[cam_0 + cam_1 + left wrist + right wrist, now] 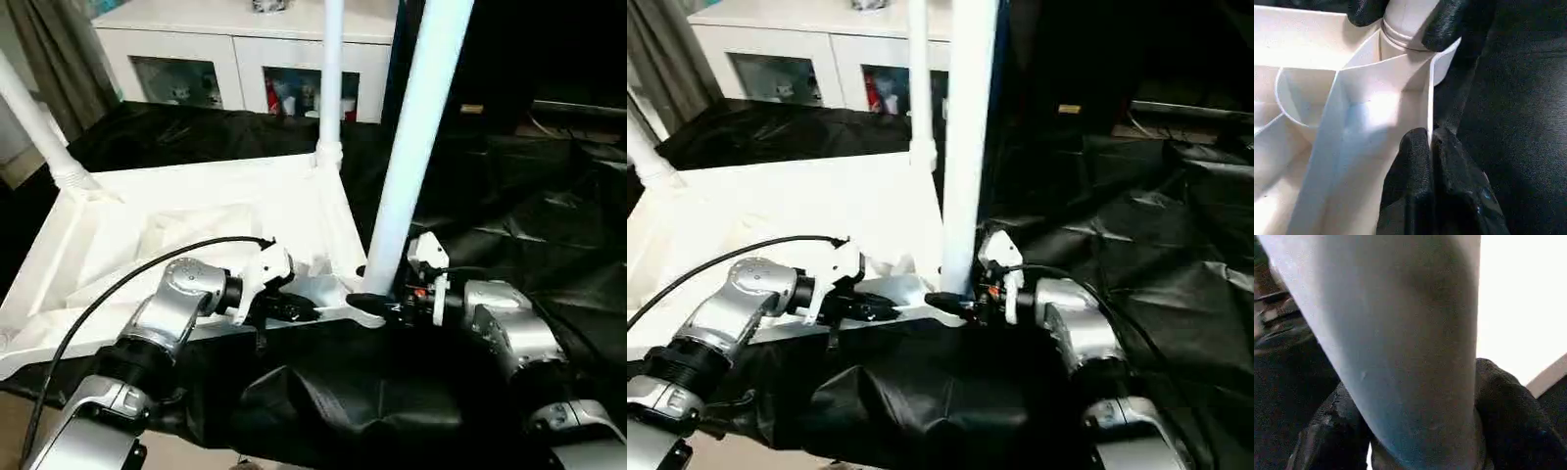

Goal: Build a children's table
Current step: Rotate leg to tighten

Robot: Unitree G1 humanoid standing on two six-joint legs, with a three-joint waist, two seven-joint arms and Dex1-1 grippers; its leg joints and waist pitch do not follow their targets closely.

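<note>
Three legs visible on the upside-down table top [186, 211], which lies on the black-draped surface [509, 196] ahead of the white glass-door cabinet [235, 59]: far-left leg [34, 122], far-right leg [331, 69], and the near-right leg [416, 132] now being worked.

Left gripper [294, 308]: fingers [1420, 181] pinched shut on the near rim wall of the top, just beside the corner lobe. Good anchor, it should stop the top sliding or tipping.

Right gripper [377, 305]: fingers [1513, 416] straddle the base of the near-right leg, one each side, touching it. Reads as a grip on the leg right above the socket collar [1405, 41].

Leg leans slightly in the head views, so can't tell if it's fully seated.

Step in hand, my read: seating/tightening this leg in its corner socket.

To do it well:
- keep the left pinch firm on the rim
- bring the leg square to the top before pushing, so it doesn't jam
- hold low on the leg; the long tube gives leverage to any side load
- fourth leg's corner unconfirmed, check it next
</note>
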